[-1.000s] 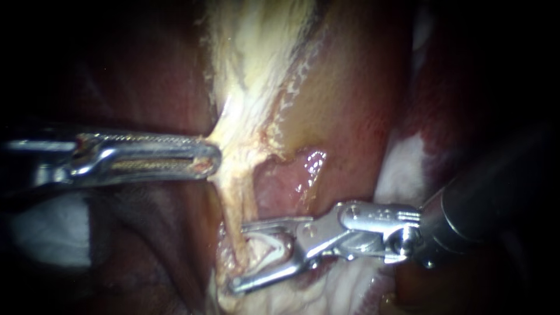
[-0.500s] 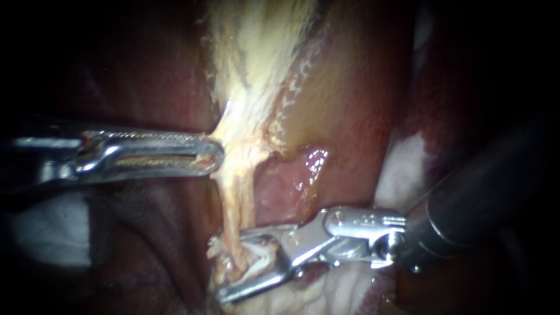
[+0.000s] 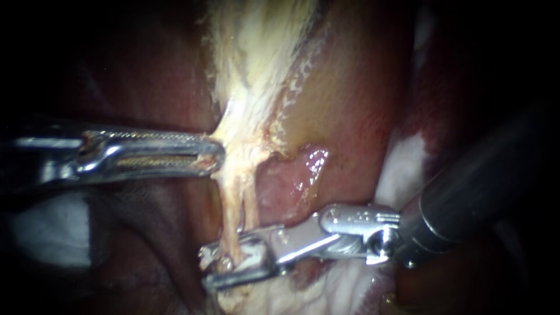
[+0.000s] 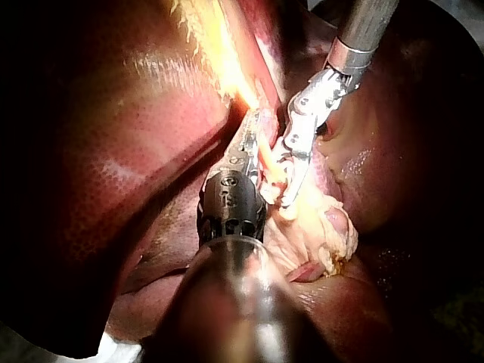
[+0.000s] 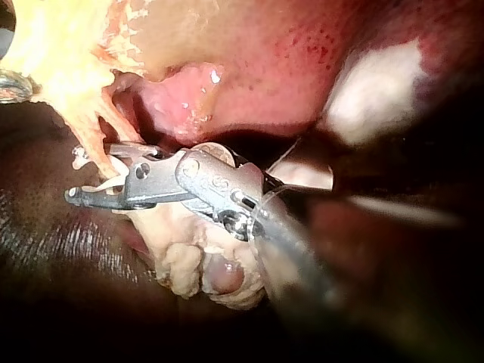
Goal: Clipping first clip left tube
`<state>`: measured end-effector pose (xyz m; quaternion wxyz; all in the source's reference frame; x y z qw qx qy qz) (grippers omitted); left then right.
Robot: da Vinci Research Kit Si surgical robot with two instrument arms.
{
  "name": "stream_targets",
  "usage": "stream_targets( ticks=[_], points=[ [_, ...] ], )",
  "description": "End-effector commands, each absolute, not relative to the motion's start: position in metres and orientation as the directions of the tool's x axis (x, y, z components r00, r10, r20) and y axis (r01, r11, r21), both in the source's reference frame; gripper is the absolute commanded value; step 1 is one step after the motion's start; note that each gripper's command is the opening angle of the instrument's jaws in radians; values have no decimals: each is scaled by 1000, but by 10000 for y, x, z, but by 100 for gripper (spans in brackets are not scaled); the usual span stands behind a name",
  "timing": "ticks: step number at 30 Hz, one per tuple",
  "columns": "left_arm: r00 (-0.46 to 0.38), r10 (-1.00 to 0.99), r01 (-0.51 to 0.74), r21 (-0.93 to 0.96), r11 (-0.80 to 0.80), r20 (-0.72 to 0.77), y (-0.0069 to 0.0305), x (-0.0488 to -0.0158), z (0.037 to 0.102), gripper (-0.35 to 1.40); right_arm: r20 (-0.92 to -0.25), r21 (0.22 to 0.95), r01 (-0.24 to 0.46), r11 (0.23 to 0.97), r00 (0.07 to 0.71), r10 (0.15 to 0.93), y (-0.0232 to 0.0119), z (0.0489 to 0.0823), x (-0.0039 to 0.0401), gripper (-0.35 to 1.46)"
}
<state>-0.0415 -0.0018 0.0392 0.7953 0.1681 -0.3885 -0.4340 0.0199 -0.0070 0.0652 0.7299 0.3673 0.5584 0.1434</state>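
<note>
Two thin pale tubes run down from a sheet of yellow-white tissue (image 3: 251, 70). My right instrument (image 3: 205, 269) comes in from the lower right, its jaws still partly open around the left tube (image 3: 228, 219); they stand apart on either side of it, and a bit of white shows between them. The right tube (image 3: 249, 204) passes just beside the upper jaw. My left instrument (image 3: 217, 156) is shut on the edge of the pale tissue above and holds it taut. In the right wrist view the jaws (image 5: 91, 178) stand open around the tube (image 5: 94, 144). The left wrist view shows both instruments (image 4: 253, 140) (image 4: 290, 185) close together.
Dark red liver (image 3: 146, 76) lies to the left and the pink-yellow gallbladder wall (image 3: 350, 93) to the right. White gauze (image 3: 52, 230) sits under the left instrument, more gauze (image 3: 402, 166) behind the right shaft. Lumpy pale tissue (image 5: 189, 265) hangs below the jaws.
My right instrument has slid left along the tube's base, and its wide-open jaws have narrowed but are still open around the left tube. The left instrument has held still.
</note>
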Motion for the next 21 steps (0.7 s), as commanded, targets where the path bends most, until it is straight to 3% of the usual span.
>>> stream_targets(
  ticks=[1,21],
  points=[
    [321,-821,559,605,567,472,-18,-415,392,-35,-709,697,198,690,334,621,-69,654,197,-35],
    [321,-821,560,605,567,472,-18,-415,391,-35,-710,696,198,690,334,620,-69,657,195,-35]
  ],
)
